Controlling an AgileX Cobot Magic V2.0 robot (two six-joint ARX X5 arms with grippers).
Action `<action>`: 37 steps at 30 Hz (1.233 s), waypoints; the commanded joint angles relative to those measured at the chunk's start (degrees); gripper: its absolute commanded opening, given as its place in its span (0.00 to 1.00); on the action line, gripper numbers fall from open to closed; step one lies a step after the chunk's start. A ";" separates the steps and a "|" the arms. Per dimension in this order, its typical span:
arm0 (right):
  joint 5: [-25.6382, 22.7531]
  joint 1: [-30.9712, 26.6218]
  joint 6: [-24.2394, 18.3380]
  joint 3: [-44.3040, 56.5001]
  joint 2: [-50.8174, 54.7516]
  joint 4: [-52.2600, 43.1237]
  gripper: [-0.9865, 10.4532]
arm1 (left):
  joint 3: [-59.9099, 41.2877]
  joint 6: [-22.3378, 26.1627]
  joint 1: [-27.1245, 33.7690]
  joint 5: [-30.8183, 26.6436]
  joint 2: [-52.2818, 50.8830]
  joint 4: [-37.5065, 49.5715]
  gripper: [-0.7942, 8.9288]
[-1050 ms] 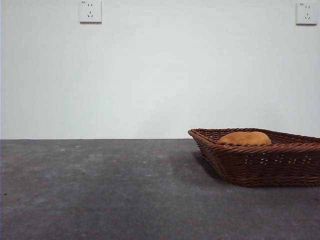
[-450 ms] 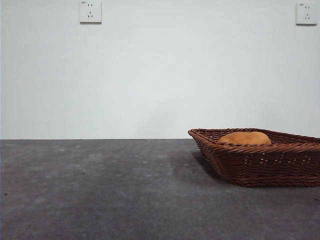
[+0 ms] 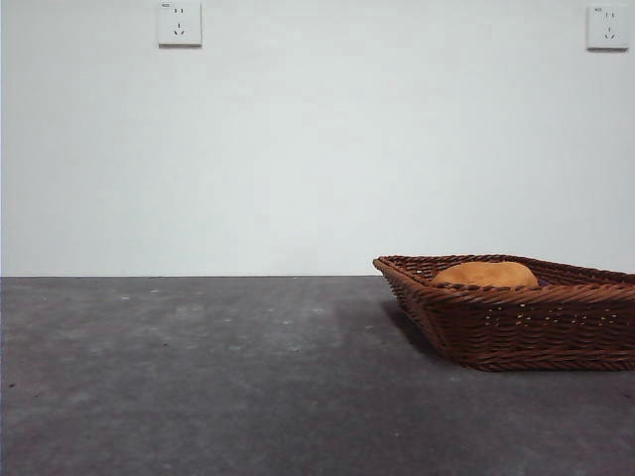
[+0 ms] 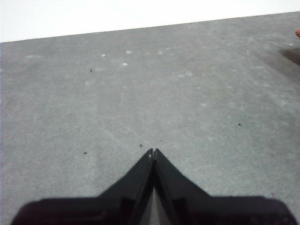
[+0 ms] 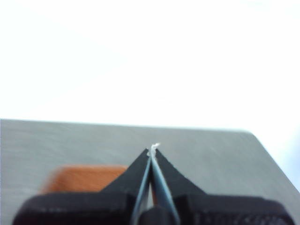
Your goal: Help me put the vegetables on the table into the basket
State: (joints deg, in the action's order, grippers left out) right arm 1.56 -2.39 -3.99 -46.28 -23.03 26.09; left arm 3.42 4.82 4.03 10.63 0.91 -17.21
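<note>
The dark brown woven basket (image 3: pixel 516 317) stands on the grey table (image 3: pixel 218 377) at the right of the front view. Inside it lies a tan-orange potato (image 3: pixel 485 275), its top showing above the braided rim. No other vegetables show. My left gripper (image 4: pixel 153 152) hangs shut above bare table, holding nothing. My right gripper (image 5: pixel 153 149) is shut too, with nothing in it; a blurred orange-brown patch (image 5: pixel 79 178) lies below and beside it. Neither arm appears in the front view.
A white wall with two power sockets (image 3: pixel 180 23) rises behind the table's far edge. A dark shadow and an orange sliver (image 4: pixel 297 33) show at one edge of the left wrist view.
</note>
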 commanded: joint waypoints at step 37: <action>-1.20 -1.05 9.75 45.16 22.58 -14.93 0.09 | -0.57 -0.55 0.20 0.02 0.98 0.48 0.08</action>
State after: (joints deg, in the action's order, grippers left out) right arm 0.40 -3.40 5.19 -1.76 -0.54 11.57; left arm 3.42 4.80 4.03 10.63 1.87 -17.19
